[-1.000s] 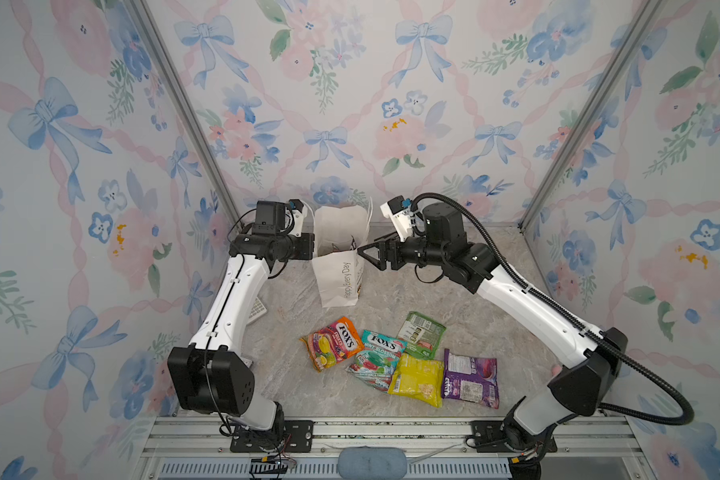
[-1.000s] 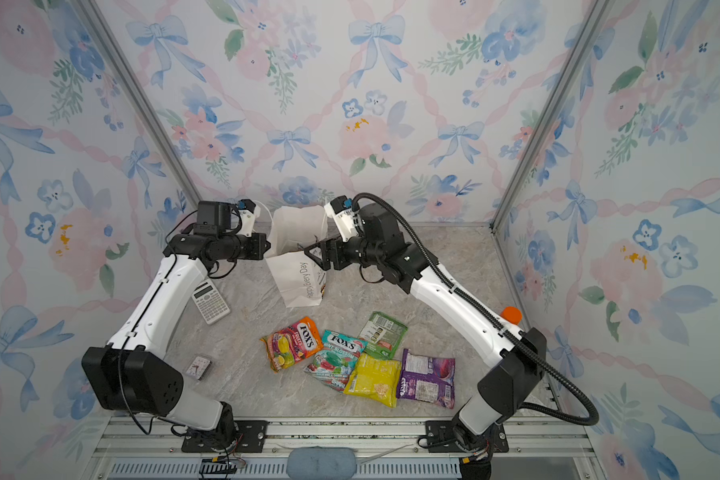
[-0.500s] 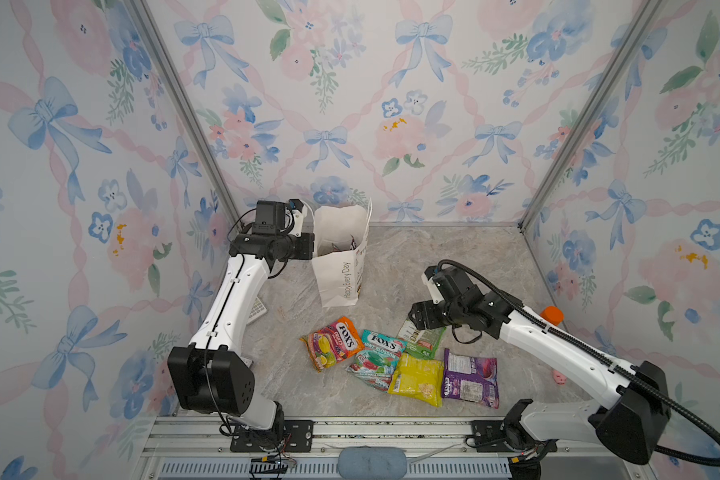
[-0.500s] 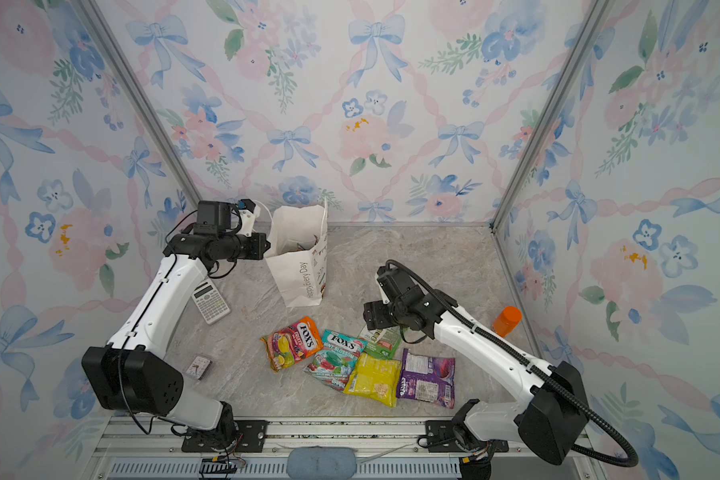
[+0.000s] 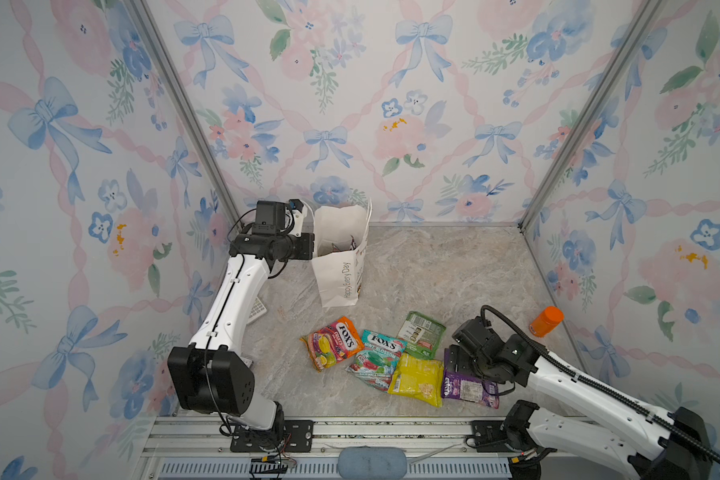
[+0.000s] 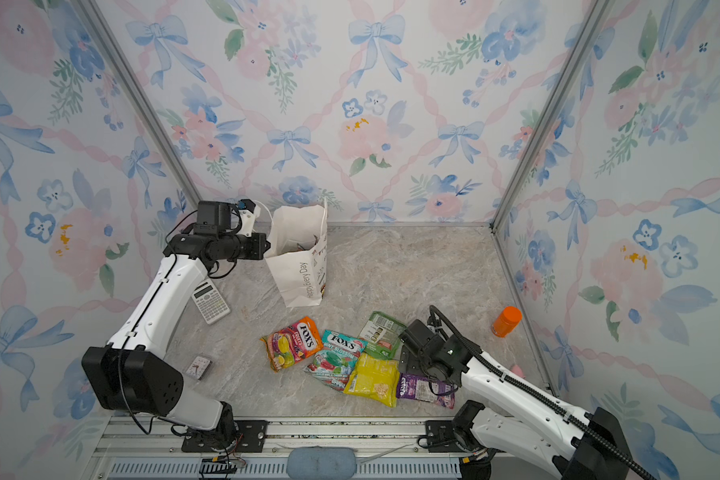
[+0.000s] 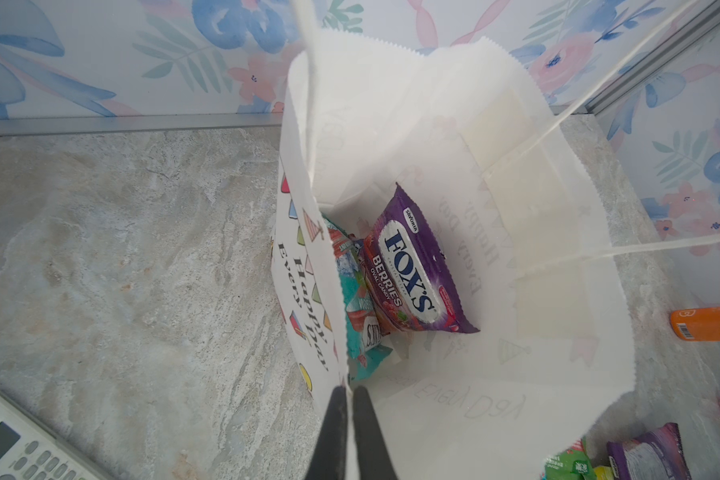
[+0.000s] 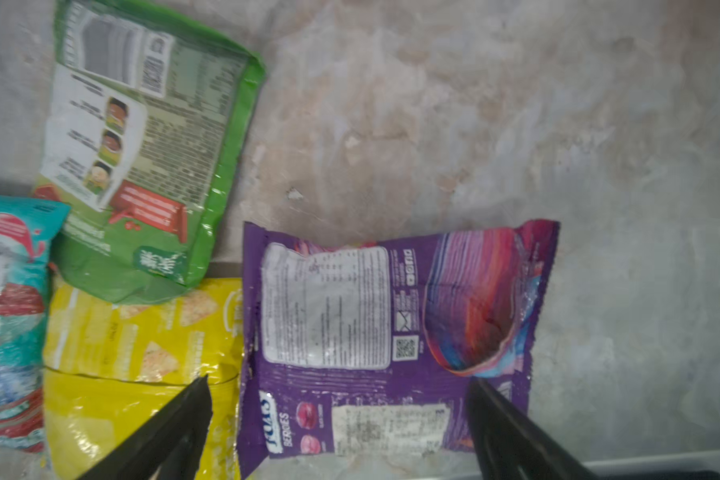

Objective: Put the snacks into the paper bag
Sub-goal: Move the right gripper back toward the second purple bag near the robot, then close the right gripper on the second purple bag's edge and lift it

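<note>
Five snacks lay loose near the front of the marble table [image 5: 433,266], bunched with edges touching or overlapping: an orange packet [image 5: 333,343], a loose teal packet [image 5: 377,357], a green packet [image 5: 422,334], a yellow packet [image 5: 418,378] and a loose purple packet [image 5: 468,388]. Two more were already inside the paper bag [image 5: 341,266], which stood upright near the back left corner with its mouth open. There a bagged purple packet [image 7: 412,274] printed FOX'S leaned on a bagged teal packet [image 7: 358,316] against one wall. The left gripper [image 7: 348,390] had its fingers pressed together on the bag's rim, pinching the paper edge between them. The right gripper [image 8: 341,381] hung low over the loose purple packet, fingers spread wide, one tip above the yellow packet's edge and the other above the purple packet's far side. Whether either tip touched the foil could not be told. That purple packet lay back side up, just beside the yellow one. An orange bottle [image 5: 545,322] sat apart near the right wall, and a calculator [image 6: 211,301] lay by the left arm.
</note>
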You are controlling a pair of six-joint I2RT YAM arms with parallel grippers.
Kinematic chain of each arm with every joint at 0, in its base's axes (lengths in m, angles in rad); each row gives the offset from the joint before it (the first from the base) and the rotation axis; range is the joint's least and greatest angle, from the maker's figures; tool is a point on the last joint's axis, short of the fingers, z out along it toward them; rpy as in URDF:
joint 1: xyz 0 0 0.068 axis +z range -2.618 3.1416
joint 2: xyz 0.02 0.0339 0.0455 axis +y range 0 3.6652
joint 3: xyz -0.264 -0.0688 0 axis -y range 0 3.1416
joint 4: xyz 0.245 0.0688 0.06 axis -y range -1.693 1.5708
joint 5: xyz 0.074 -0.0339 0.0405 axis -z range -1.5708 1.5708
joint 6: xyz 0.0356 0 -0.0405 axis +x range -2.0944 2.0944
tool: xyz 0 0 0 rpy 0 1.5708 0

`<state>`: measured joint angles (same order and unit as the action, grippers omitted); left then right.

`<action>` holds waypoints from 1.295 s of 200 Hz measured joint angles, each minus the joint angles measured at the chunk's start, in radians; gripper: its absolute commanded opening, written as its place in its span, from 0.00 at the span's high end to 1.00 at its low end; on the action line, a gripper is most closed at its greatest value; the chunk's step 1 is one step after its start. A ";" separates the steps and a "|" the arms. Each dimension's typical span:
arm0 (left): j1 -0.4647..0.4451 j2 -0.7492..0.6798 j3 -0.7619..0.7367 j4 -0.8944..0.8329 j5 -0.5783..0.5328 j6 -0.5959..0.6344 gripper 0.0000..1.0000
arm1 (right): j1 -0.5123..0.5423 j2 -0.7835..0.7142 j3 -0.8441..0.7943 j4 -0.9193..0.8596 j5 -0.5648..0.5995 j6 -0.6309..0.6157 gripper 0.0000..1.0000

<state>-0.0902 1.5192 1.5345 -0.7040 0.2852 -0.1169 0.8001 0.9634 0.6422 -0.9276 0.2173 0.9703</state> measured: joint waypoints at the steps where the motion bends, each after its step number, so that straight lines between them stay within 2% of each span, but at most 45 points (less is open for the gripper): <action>1: 0.000 0.000 0.000 0.000 0.000 0.000 1.00 | 0.001 0.000 -0.003 0.000 0.000 0.002 0.03; 52: 0.000 0.000 0.000 0.000 0.000 0.000 1.00 | 0.014 -0.001 -0.135 0.053 -0.026 0.101 0.01; 108: 0.000 0.000 0.000 0.000 0.000 0.000 1.00 | 0.008 0.077 -0.142 0.170 -0.025 0.113 0.04; 211: 0.000 0.000 0.000 0.000 0.003 0.000 1.00 | -0.199 0.380 0.032 0.406 -0.057 -0.141 0.08; 259: 0.000 0.000 0.000 0.000 0.003 0.000 1.00 | -0.240 0.345 0.093 0.409 -0.122 -0.229 0.09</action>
<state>-0.0902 1.5192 1.5341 -0.7040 0.2886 -0.1169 0.5598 1.3087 0.7349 -0.5190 0.0948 0.7418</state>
